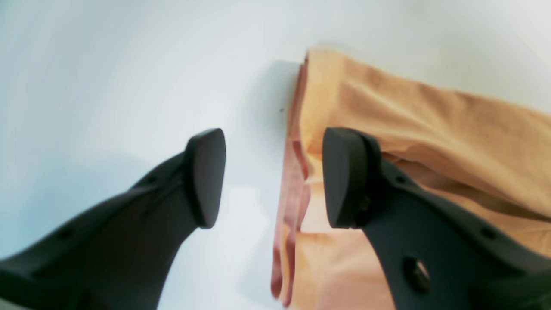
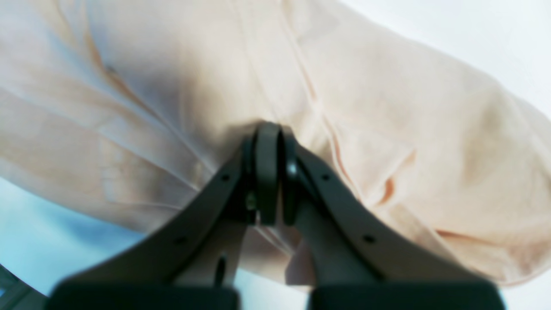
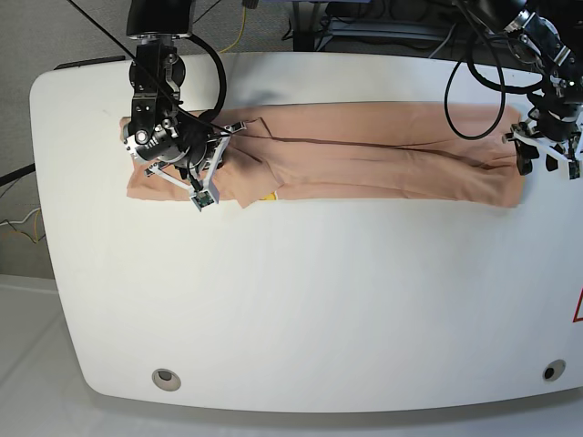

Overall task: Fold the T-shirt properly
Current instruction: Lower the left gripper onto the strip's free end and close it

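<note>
Base view: T-shirt (image 3: 364, 150) stretched into a long, narrow folded band across the far half of the white table (image 3: 301, 300), small yellow tag (image 3: 268, 195) peeking from under its near edge. Left wrist view: left gripper (image 1: 273, 176) spread wide over the shirt's end edge, one finger above bare tabletop, the other above the cloth, nothing clamped between. Right wrist view: right gripper (image 2: 271, 172) pressed together, fingertips down on the wrinkled fabric; whether a pinch of cloth sits between them, cannot tell. Black cables (image 3: 474, 82) looping above the shirt's left-arm end.
</note>
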Motion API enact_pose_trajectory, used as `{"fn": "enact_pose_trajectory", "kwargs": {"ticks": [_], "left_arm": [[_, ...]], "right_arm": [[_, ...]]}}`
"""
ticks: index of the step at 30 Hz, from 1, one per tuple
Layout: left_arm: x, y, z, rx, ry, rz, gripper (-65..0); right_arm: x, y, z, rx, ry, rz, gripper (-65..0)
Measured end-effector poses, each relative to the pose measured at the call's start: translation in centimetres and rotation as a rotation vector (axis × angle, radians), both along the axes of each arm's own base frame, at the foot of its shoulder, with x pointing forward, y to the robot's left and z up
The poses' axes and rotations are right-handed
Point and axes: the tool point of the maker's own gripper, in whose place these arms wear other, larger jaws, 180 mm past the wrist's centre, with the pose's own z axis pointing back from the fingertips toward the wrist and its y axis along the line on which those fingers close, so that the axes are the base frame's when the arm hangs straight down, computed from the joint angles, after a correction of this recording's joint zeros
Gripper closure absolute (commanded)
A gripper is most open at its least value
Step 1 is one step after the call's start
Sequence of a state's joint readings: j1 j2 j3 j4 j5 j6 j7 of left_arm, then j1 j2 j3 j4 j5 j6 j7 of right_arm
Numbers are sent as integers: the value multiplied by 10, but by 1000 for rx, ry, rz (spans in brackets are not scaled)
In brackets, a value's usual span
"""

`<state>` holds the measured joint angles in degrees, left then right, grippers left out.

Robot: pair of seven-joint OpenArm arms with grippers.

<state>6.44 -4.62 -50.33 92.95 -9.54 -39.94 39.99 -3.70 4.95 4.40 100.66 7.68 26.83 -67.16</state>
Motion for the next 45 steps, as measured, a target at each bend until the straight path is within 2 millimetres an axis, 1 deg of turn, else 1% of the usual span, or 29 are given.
{"fn": "enact_pose_trajectory", "kwargs": {"ticks": [3, 12, 16, 28, 31, 38, 45], "left_arm": [[4, -2, -3, -13, -3, -7, -341], [5, -6, -11, -32, 43, -16, -341], [6, -4, -16, -44, 60, -16, -341], [-1, 8, -44, -105, 131, 6, -341], [-1, 6, -51, -129, 144, 11, -341], [7, 4, -54, -145, 135, -10, -341], [10, 3, -55, -160, 120, -9, -341]], "right_arm": [[0, 0, 0, 1, 0, 0, 0], [0, 0, 0, 1, 0, 0, 0], [0, 0, 0, -1, 0, 2, 0], [0, -1, 0, -3, 1, 2, 0], [0, -1, 0, -3, 2, 2, 0], [-1, -1, 0, -4, 3, 3, 0], [-1, 0, 0, -2, 2, 3, 0]]}}
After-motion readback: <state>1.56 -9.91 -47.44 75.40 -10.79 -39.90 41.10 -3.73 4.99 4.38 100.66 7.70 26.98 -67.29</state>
